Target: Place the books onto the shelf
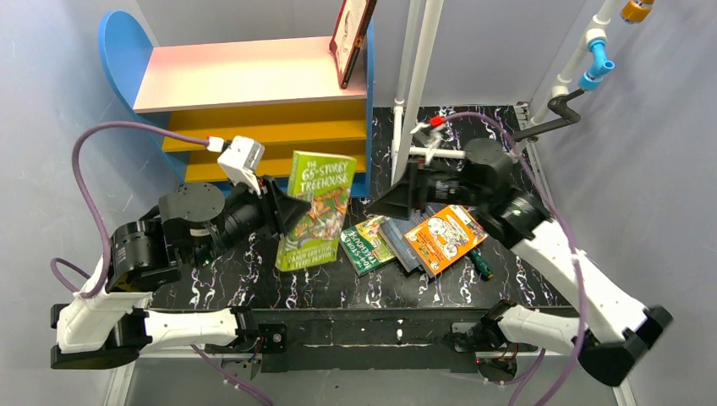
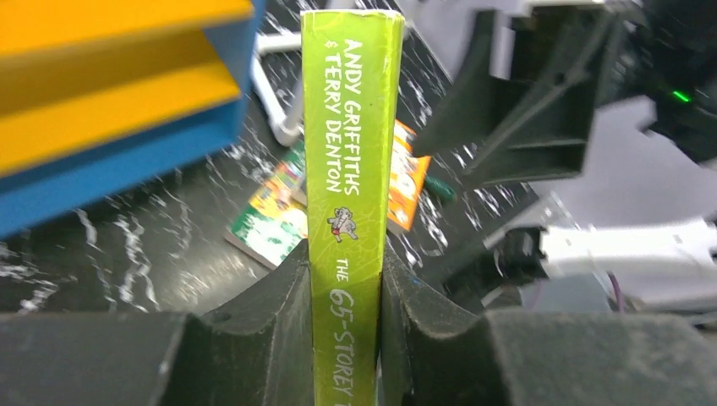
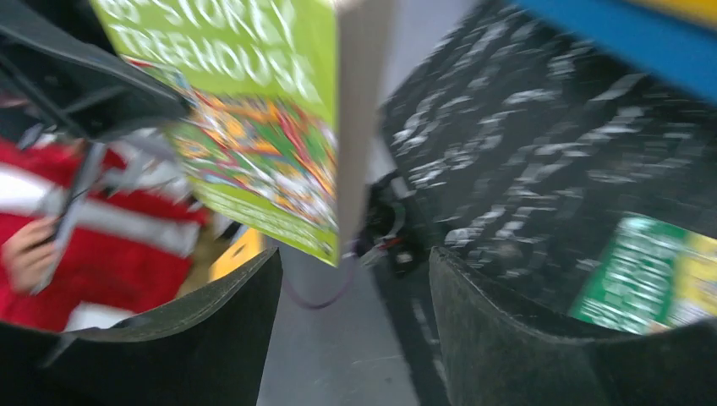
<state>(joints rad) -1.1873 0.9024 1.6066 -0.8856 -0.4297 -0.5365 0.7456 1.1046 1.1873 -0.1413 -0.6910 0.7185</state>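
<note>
Between the left end effector [image 2: 345,254]'s two dark fingers [image 2: 270,321] sits the spine of the lime-green book [image 1: 317,211], clenched from both sides with the pads pressed flat against its covers. In the left wrist view the spine faces the camera and the book's long axis runs straight away from the fingers, the authors' names at the far end. From above, that axis runs near to far with a slight tilt. The title end points toward the shelf [image 1: 118,51] and the cover is turned up toward the camera. Its lower edge is well clear of the black marbled tabletop [image 1: 254,279].

Just to the book's right, the right end effector [image 3: 355,262] is released, its jaws spread with nothing between them; the lime-green book's page edge hangs just beyond its fingertips.

Near that arm, three books lie overlapping on the tabletop: the green book with yellow lettering [image 1: 363,241], the dark blue book [image 1: 406,235] and the orange book [image 1: 441,237]. A green-handled screwdriver [image 1: 482,266] lies beside them. Farther off, the red-bordered book [image 1: 351,34] stands on the shelf's pink top board, leaning at its right end.
</note>
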